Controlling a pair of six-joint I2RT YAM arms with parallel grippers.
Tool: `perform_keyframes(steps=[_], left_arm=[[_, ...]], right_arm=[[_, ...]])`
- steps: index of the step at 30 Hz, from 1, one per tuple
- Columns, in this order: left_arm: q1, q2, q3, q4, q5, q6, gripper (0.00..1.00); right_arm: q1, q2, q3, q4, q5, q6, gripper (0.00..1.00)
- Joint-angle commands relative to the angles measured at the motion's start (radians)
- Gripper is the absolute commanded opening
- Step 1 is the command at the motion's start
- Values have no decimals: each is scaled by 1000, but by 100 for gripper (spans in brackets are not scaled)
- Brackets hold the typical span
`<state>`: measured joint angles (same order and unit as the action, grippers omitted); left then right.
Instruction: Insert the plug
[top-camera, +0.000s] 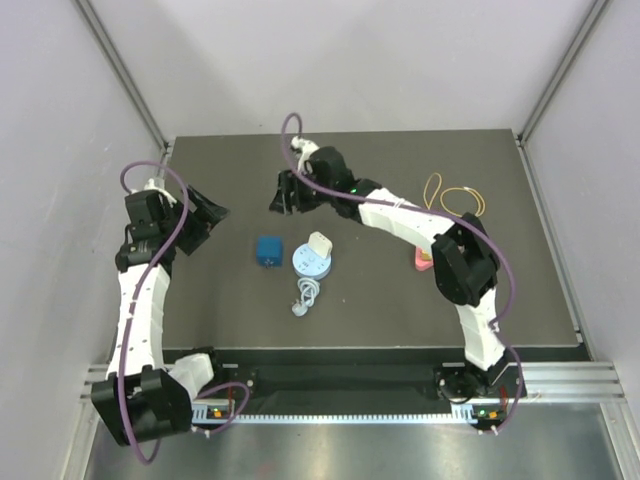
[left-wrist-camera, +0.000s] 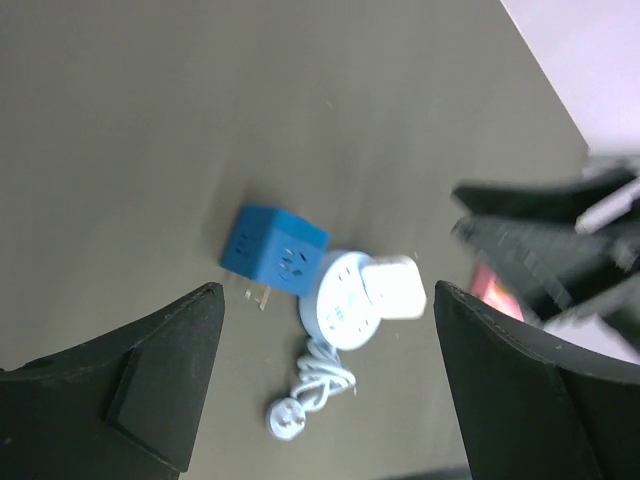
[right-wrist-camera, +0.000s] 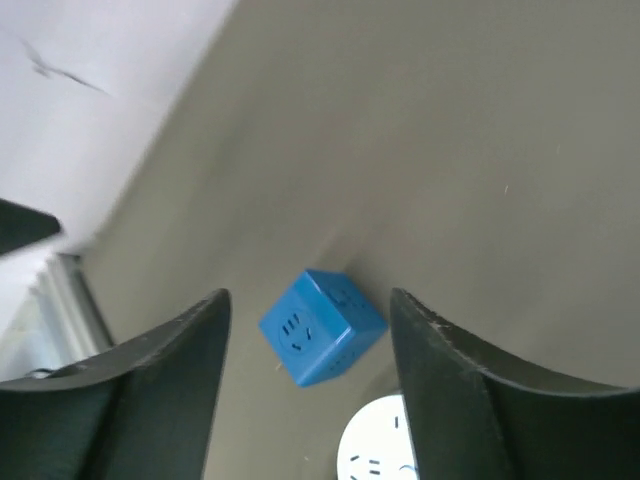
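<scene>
A blue cube socket adapter (top-camera: 268, 250) lies on the dark table beside a round white power socket (top-camera: 311, 263) with a white plug block (top-camera: 320, 244) on top. The socket's coiled white cord ends in a white plug (top-camera: 300, 308) lying loose in front. In the left wrist view I see the cube (left-wrist-camera: 275, 252), round socket (left-wrist-camera: 345, 302), plug block (left-wrist-camera: 393, 285) and loose plug (left-wrist-camera: 283, 420). My left gripper (top-camera: 207, 217) is open and empty, left of the cube. My right gripper (top-camera: 280, 195) is open and empty, behind the cube (right-wrist-camera: 322, 325) and the socket's edge (right-wrist-camera: 375, 448).
A pink object (top-camera: 422, 258) lies right of the socket, partly behind the right arm, and shows in the left wrist view (left-wrist-camera: 494, 287). A looped yellow cord lies at the back right. Light walls enclose the table on three sides.
</scene>
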<state>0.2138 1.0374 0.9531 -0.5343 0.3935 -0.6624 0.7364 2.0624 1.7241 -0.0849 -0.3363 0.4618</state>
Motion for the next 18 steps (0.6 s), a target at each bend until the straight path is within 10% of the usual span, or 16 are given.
perform_keyframes(steps=[1, 11, 18], left_arm=[[18, 47, 15, 34, -94, -32, 90], [165, 156, -17, 141, -79, -121, 90], [242, 243, -65, 281, 71, -200, 87]], right_arm=[[96, -67, -16, -118, 230, -106, 68], [366, -1, -23, -107, 793, 24, 78], [423, 139, 86, -176, 901, 109, 78]])
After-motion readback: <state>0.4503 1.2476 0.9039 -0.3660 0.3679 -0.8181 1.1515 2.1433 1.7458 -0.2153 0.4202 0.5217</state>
